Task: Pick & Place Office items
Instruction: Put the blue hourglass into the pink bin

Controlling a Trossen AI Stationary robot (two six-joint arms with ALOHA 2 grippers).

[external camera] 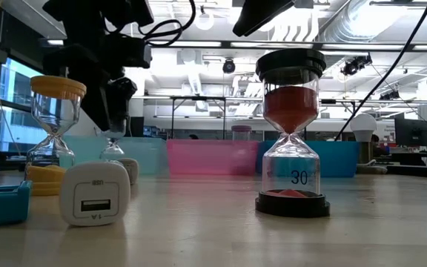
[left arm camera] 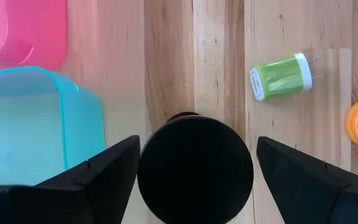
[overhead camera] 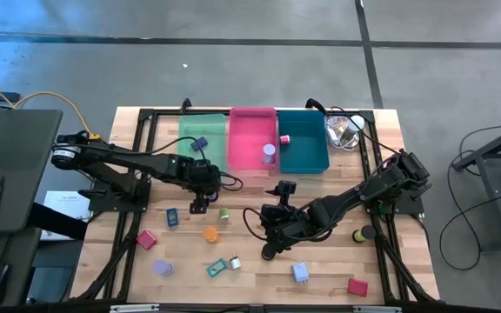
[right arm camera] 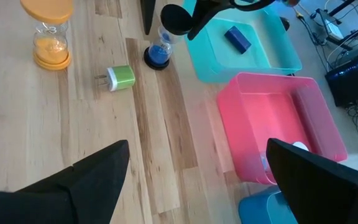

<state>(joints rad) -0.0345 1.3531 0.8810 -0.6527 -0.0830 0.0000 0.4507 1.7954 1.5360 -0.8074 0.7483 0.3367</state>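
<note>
Black-capped hourglass (left arm camera: 194,168) upright between left fingers (left arm camera: 98,180), spread apart, not touching.

Three trays stood side by side along the table's (overhead camera: 129,130) far edge: green (overhead camera: 211,130), pink (overhead camera: 252,130), teal (overhead camera: 307,152). A clear plastic lump (overhead camera: 346,130) lay beside the teal one.

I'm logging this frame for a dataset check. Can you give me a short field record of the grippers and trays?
left gripper: open, fingers either side of the black-capped hourglass, not closed on it
right gripper: open, empty, above bare table
green tray: one blue item
pink tray: one purple cylinder
teal tray: one pink item
loose nearby: green charger, orange hourglass
</note>
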